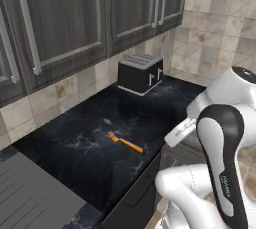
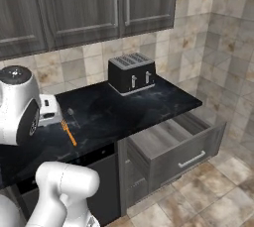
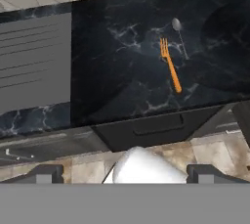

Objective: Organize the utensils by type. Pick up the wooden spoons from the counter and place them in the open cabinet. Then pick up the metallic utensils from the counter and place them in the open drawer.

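- My gripper [image 3: 125,175] hangs with its jaws spread wide and empty, back off the front edge of the black counter [image 3: 122,86], above the floor.
- Ahead of the jaws and to their right, an orange fork [image 3: 170,64] lies flat on the counter; a small grey spoon [image 3: 178,34] lies just beyond it, near but apart.
- The open drawer [image 2: 171,146] stands pulled out under the counter in the right base view, below a black toaster [image 2: 131,73].
- I see no wooden spoons on the counter, and every cabinet door [image 1: 60,23] in view looks shut.
- Risk, as I judge it: both utensils lie thin and flat on hard stone, so jaws closing too high could skid one away; the spoon's dull grey against dark marble is easy to misjudge.
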You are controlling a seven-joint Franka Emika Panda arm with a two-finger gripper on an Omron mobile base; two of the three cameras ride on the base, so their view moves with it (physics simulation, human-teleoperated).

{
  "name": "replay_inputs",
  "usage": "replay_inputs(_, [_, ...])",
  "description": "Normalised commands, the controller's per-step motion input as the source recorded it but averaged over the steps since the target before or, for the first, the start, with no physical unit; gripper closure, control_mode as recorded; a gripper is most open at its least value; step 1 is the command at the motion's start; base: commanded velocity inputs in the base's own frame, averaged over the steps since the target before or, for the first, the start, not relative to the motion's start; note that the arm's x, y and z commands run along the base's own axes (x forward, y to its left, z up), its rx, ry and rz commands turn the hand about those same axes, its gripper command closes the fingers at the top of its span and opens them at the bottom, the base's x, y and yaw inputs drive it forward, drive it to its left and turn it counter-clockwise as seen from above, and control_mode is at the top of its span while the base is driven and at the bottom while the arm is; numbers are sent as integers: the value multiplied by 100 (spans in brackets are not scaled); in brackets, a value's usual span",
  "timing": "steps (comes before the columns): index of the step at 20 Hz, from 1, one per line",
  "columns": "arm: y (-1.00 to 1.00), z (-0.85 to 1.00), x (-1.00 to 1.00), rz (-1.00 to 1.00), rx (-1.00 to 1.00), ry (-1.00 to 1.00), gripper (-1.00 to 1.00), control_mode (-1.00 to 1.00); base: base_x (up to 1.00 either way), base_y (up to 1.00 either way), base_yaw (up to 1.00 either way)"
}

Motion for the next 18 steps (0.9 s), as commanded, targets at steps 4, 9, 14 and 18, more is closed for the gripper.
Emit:
replay_inputs(4, [25,-22,86,11,-18,6,-100,-100,0,0,0])
replay_inputs(9, [6,-37,73,9,-15,6,-100,-100,0,0,0])
replay_inputs(14, [3,-47,67,11,0,11,-100,-100,0,0,0])
replay_inputs(18, [16,-47,58,9,0,4,-100,-100,0,0,0])
